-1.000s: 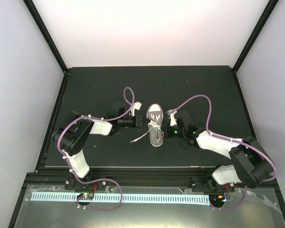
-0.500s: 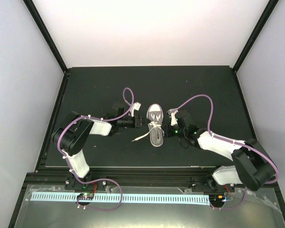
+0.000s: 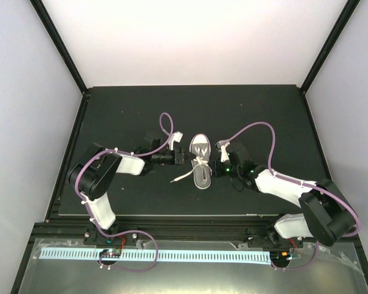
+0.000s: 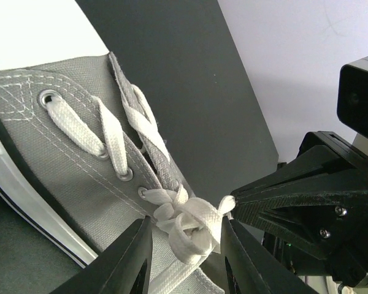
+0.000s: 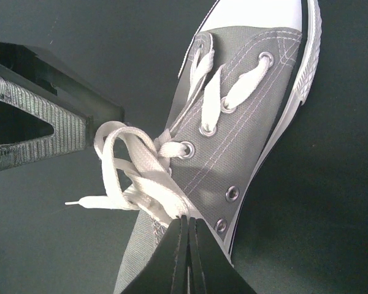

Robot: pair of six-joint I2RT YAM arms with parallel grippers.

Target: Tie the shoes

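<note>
My left fingers [image 4: 138, 245] are spread apart, one on each side of the loose knot [image 4: 187, 223] in the white laces [image 4: 104, 131] over the sneaker's tongue. They grip nothing. My right fingers [image 5: 184, 248] are pressed together. A flat lace strand [image 5: 153, 184] runs straight into their tips, so they are pinching it.

In the left wrist view, the right fingers come in from the opposite side as a closed dark wedge, and its tip touches a loop of the knot. In the right wrist view, a lace loop [image 5: 107, 138] rests against the tip of the left fingers' ribbed pad.

The small grey canvas sneaker [image 3: 201, 147] has a white toe cap [image 5: 257, 12] and a white rubber sole. Its laces cross through metal eyelets. From the top camera, it stands sole-down near the middle of the black tabletop [image 3: 129, 110]. Its toe points away from the arm bases, and it sits directly between the two wrists.

One free lace end [image 3: 181, 177] trails off the sneaker's left side onto the tabletop. The left arm [image 3: 132, 164] and right arm [image 3: 279, 184] both reach inward, and each carries a purple cable [image 3: 254, 125].
</note>
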